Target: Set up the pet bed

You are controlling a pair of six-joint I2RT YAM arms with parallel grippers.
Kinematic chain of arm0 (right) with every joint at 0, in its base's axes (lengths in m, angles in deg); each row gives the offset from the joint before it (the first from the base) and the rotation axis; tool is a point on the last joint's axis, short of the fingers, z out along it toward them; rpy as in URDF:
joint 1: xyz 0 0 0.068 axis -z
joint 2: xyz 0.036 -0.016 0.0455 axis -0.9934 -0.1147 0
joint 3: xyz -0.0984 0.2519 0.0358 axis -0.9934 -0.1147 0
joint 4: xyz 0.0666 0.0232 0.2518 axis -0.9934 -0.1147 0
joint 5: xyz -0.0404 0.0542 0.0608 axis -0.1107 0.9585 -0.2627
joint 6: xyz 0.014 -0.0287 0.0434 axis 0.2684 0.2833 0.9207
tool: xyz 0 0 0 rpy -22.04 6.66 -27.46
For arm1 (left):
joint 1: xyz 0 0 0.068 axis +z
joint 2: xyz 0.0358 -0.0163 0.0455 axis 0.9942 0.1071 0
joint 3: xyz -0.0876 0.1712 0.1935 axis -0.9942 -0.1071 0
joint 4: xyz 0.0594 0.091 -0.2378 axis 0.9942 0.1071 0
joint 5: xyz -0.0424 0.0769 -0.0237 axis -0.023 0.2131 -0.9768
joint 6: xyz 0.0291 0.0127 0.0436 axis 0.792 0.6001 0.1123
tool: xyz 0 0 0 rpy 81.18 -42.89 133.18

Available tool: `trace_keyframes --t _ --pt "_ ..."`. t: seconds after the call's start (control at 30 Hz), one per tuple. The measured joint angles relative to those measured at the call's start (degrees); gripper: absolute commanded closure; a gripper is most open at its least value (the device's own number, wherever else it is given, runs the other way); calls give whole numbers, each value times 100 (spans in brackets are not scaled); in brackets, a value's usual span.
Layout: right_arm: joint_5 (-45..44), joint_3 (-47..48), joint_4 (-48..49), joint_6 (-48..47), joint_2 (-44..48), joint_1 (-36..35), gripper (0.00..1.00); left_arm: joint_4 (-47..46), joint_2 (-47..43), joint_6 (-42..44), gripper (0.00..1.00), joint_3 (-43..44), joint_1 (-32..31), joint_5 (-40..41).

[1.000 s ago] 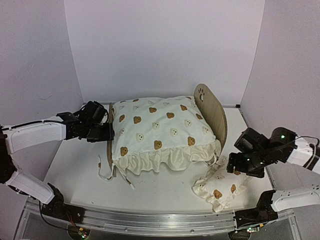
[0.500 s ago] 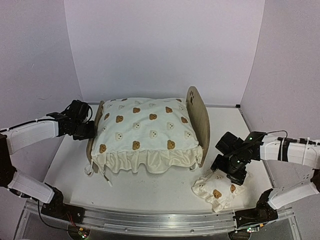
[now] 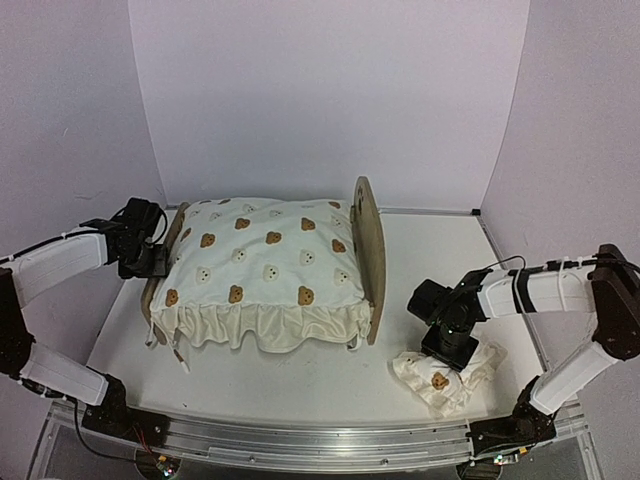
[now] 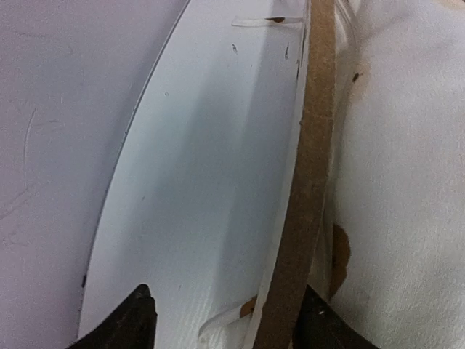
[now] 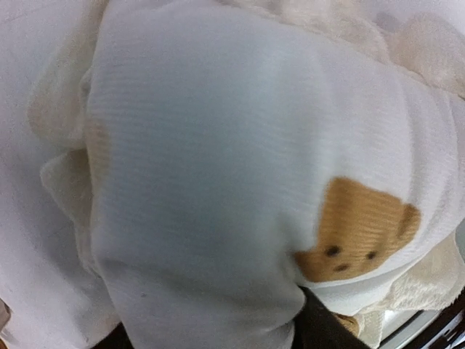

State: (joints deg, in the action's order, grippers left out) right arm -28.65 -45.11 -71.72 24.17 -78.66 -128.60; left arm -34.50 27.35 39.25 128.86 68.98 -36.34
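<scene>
**Operator:** What does the overhead view give me?

**Spotter:** Your small light-wood pet bed (image 3: 372, 300) stands toward 9 o'clock on the white table (image 3: 300, 385). Its rounded headboard (image 3: 362, 220) is upright at the bed's 3 o'clock end. A large cream bear-print cushion with a ruffled edge (image 3: 260, 270) lies on the bed and hides the base. Your left gripper (image 3: 152, 265) is at the bed's 9 o'clock end, against the low footboard (image 3: 148, 298). Your right gripper (image 3: 448, 350) is at 4 o'clock, down on a small crumpled cream bear-print pillow (image 3: 440, 378), which lies on the table apart from the bed.

**Operator:** And my left wrist camera?

**Spotter:** You see the footboard's thin wooden edge running from 12 down to 6 o'clock. The cushion is on its 3 o'clock side and bare table on its 9 o'clock side. One dark fingertip (image 4: 138, 323) sits at 7 o'clock with table showing between it and the board. The other is tight beside the board at 5 o'clock. Your jaws stand apart astride the footboard, not pinching it.

**Operator:** Right wrist?

**Spotter:** The pillow fills your frame, with a brown bear face (image 5: 360, 233) at 4 o'clock. One dark fingertip (image 5: 320, 329) touches the fabric at 5 o'clock, and the other is almost hidden. I cannot tell whether those jaws clamp the pillow or only rest around it.
</scene>
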Motion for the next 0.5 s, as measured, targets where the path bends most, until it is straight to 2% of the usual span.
trace_keyframes --t 0.03,0.1,0.27,0.37,0.5 --pt "-81 0 -24 -22 22 -31 85 131 0 17 28 83 15 46" --pt "-267 4 -125 -90 138 -103 100 369 -37 37 23 269 35 17" --pt "-1261 494 -835 -780 918 -227 100 715 -584 26 19 964 70 -496" --pt "-1779 1515 -997 -2013 1274 -254 100 737 -1049 13 19 1294 70 -907" --pt "-2146 3386 -675 -4006 1335 -595 100 739 -1565 -39 20 1445 70 -1534"
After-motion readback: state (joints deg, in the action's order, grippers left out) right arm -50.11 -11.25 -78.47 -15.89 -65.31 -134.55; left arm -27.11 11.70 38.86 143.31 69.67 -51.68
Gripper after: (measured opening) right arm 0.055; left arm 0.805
